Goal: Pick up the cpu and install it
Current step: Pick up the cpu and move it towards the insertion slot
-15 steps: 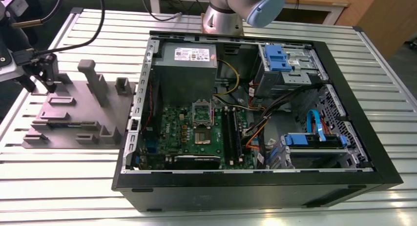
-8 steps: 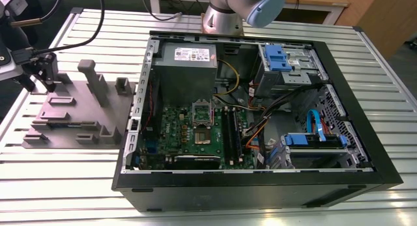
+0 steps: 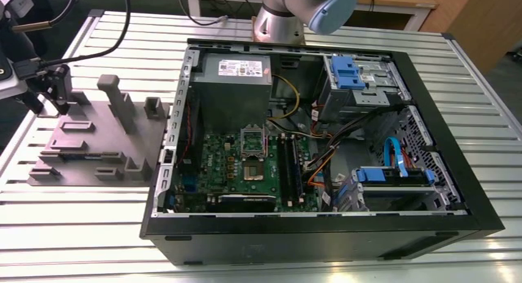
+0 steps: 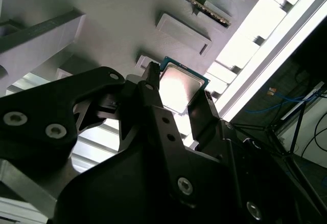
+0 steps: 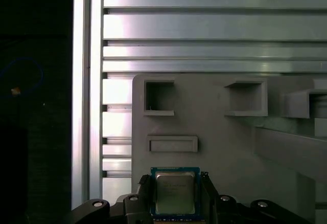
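One cpu, its print unreadable, is held within the claw in the air, clear of a grey holder.

1. Setting: a robotics lab or test workshop.
2. My arm's base stands on a slatted aluminium-profile table.
3. An opened computer case lies on the table with its motherboard exposed.
4. A grey moulded parts fixture sits just beside the case.
5. Loose black cables trail over the table's far side in the exterior view.
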Robot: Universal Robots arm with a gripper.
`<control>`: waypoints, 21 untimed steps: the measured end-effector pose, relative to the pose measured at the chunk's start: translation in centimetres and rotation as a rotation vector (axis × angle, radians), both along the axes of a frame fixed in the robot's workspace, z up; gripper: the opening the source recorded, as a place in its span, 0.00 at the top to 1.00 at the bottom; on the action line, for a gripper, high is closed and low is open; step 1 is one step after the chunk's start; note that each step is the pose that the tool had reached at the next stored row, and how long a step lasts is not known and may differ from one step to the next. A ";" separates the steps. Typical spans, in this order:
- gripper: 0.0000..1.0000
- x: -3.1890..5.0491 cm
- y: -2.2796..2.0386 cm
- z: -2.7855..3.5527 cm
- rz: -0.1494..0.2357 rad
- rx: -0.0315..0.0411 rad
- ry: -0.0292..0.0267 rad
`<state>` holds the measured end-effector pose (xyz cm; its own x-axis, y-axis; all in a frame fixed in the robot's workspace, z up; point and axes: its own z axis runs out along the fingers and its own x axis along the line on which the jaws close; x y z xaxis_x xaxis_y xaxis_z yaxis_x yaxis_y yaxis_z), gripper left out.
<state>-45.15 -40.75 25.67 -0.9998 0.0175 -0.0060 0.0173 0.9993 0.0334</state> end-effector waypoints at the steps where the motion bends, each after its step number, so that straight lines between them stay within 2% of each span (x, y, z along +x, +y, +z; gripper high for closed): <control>1: 0.53 0.00 0.00 0.01 0.000 0.0000 -0.0001; 21: 0.53 0.00 0.00 0.43 0.000 0.0000 -0.0001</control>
<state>-45.15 -40.75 26.10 -0.9998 0.0174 -0.0061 0.0172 0.9993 0.0334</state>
